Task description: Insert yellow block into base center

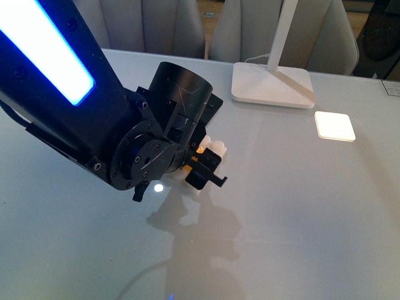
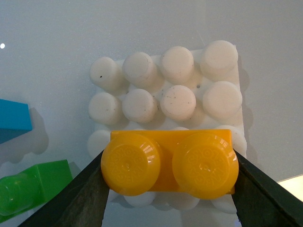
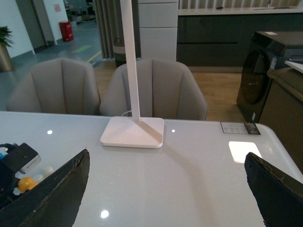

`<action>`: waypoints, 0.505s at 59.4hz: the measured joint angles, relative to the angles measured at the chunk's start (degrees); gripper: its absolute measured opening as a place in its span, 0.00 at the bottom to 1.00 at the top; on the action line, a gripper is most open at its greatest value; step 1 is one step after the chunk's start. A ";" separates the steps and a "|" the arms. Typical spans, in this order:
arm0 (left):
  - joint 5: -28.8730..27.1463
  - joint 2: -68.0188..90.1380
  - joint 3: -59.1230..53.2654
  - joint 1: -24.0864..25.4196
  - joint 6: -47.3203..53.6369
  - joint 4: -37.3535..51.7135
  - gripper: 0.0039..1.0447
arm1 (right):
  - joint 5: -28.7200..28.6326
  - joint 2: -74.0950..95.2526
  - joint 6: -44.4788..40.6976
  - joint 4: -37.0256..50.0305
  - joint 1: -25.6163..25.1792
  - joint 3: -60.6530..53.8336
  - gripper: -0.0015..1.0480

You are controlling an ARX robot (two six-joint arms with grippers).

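The yellow block (image 2: 169, 163), with two round studs, is held between the black fingers (image 2: 80, 196) of my left gripper (image 2: 169, 189), which is shut on it. It hangs just over the white studded base (image 2: 170, 90), covering the base's near rows; two rows of studs show beyond it. In the front view the left arm hides most of this: only a sliver of the yellow block (image 1: 200, 150) and the base (image 1: 215, 149) show by my left gripper (image 1: 203, 167). My right gripper (image 3: 165, 189) is open over bare table, far from the base. The yellow block (image 3: 26, 183) shows small at that view's edge.
A green brick (image 2: 33, 189) and a blue brick (image 2: 14, 120) lie beside the base. A white lamp foot (image 1: 272, 84) with its slanted stem stands at the back, with a bright square patch (image 1: 334, 125) to its right. Chairs stand behind the table.
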 joint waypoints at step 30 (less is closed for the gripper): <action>0.04 0.70 1.73 -0.35 0.04 -1.14 0.60 | 0.00 0.00 0.00 0.00 0.00 0.00 0.91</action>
